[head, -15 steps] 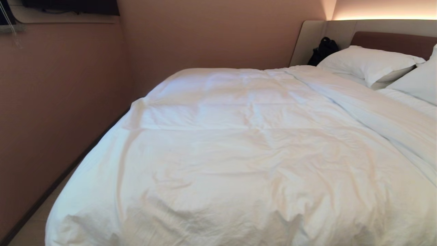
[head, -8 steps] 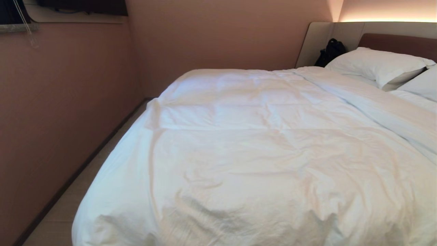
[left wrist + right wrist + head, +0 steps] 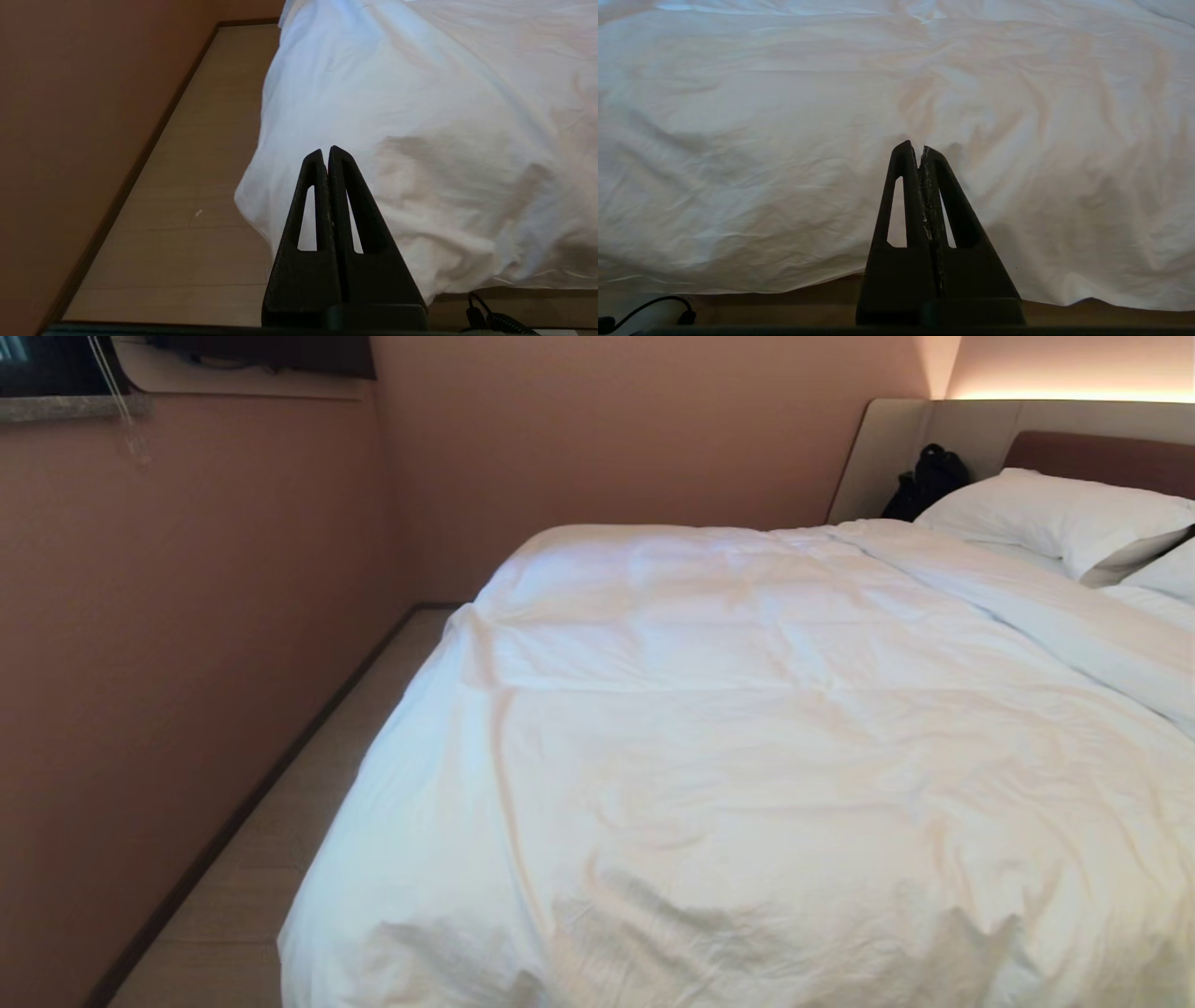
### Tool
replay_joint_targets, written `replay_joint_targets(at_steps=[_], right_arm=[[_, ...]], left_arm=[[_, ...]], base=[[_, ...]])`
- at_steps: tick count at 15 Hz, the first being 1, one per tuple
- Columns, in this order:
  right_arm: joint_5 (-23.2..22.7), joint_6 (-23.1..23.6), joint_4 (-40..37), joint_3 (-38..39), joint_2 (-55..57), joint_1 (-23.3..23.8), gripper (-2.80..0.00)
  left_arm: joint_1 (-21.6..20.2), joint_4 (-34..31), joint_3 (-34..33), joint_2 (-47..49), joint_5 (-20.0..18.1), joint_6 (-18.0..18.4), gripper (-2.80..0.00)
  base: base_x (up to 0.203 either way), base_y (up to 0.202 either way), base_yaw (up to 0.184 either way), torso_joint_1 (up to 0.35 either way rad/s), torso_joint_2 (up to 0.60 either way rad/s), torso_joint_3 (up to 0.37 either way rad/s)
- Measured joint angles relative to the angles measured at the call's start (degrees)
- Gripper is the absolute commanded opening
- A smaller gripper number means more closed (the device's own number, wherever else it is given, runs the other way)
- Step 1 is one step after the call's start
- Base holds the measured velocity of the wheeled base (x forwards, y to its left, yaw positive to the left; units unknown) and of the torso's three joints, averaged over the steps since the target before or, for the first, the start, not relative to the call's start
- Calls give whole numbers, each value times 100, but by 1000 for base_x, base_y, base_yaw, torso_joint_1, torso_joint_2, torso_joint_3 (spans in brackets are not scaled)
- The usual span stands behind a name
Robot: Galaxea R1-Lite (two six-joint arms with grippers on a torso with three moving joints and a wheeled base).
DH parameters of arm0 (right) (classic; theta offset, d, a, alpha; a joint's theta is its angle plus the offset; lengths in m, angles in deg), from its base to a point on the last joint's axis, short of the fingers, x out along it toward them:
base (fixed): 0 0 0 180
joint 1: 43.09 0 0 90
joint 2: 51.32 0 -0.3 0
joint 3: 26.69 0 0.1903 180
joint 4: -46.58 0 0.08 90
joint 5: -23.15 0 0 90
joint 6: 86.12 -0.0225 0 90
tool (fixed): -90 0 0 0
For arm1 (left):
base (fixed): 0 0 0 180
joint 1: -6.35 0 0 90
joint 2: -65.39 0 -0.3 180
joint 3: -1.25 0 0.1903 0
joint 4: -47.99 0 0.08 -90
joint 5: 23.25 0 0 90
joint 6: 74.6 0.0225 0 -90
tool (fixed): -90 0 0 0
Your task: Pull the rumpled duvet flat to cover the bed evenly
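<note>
left gripper (image 3: 328,150): fingers pressed together on nothing, pointed at the foot corner of the bed nearest the wall; it is parked low, in front of the hanging cloth and short of it.
wall (image 3: 187,616): runs along the bed's foot with only a narrow strip of floor (image 3: 280,859) between, so I judge this end hard to reach from anywhere but the near long side.
duvet (image 3: 747,756): spread over nearly the whole mattress, hanging over the foot and the near long side; shallow creases across the middle, deeper rumples at the near edge.
folded band (image 3: 1027,616): the duvet's head end lies turned back in a thick strip just below the pillows, probably to keep them uncovered.
right gripper (image 3: 921,148): likewise closed and empty, facing the overhanging near long edge further along, apart from it.
pillows (image 3: 1055,518): propped at the headboard (image 3: 1102,457).
black bag (image 3: 924,481): stands in the corner beside the headboard.
</note>
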Motion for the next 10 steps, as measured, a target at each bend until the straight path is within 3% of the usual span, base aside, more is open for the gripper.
replay_joint_targets(at_steps=[10], right_arm=[[1, 0, 2, 0, 0, 0, -280]], left_arm=[[5, -7, 0, 0, -1, 0, -280]], base=[[0, 198, -1, 3, 3, 3]])
